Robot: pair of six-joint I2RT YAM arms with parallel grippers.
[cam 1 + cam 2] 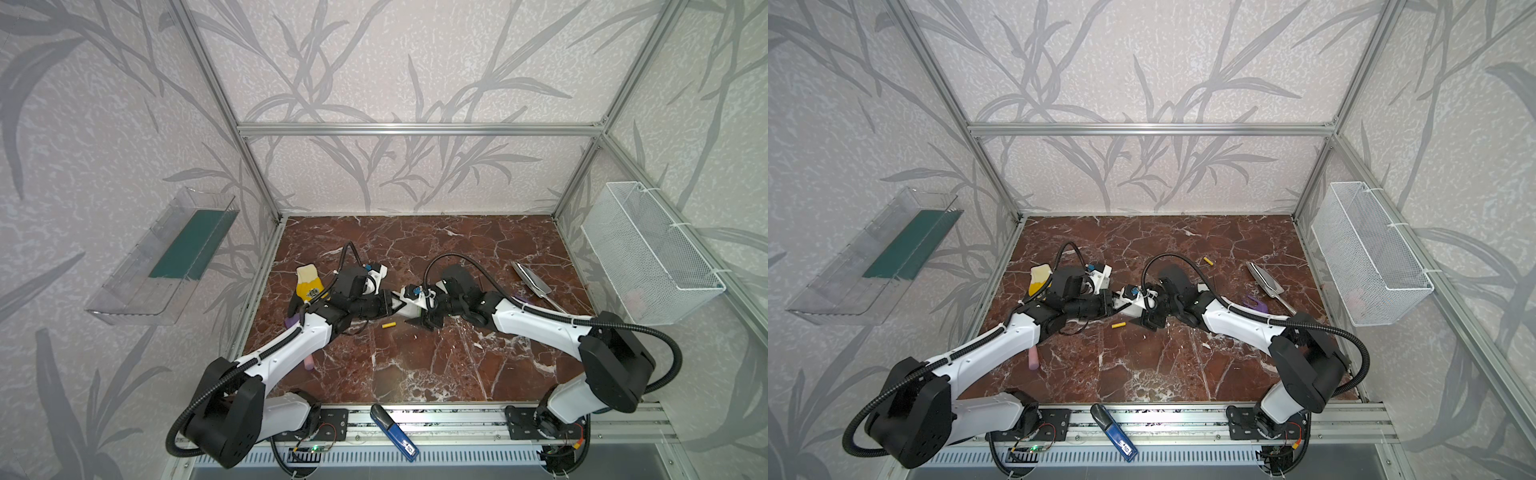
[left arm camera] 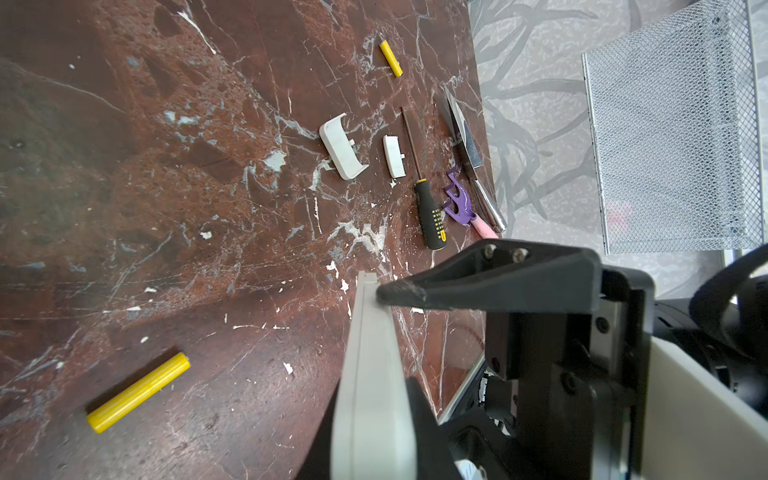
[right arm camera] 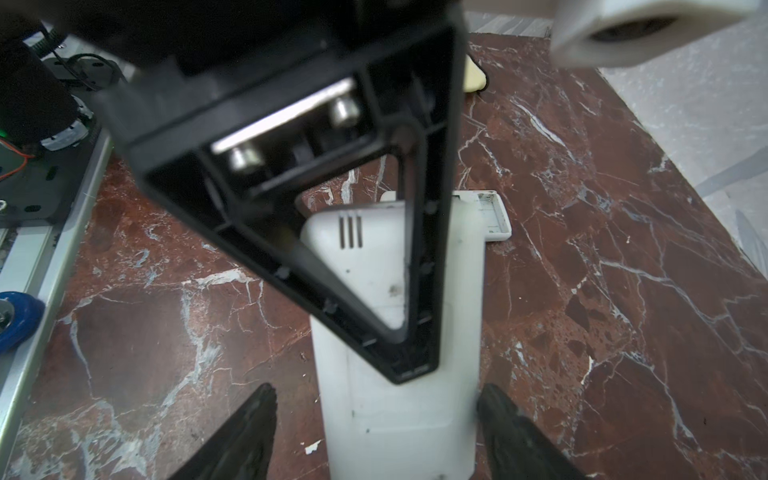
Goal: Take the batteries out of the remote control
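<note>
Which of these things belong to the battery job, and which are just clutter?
Job: remote control, nearer yellow battery, farther yellow battery, larger white cover, smaller white cover.
Lying about: screwdriver, purple rake, metal trowel, blue tool on the rail.

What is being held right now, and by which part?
The left gripper clamps the white remote, one finger pressing its broad flat face. The right gripper is open, holding nothing.
</note>
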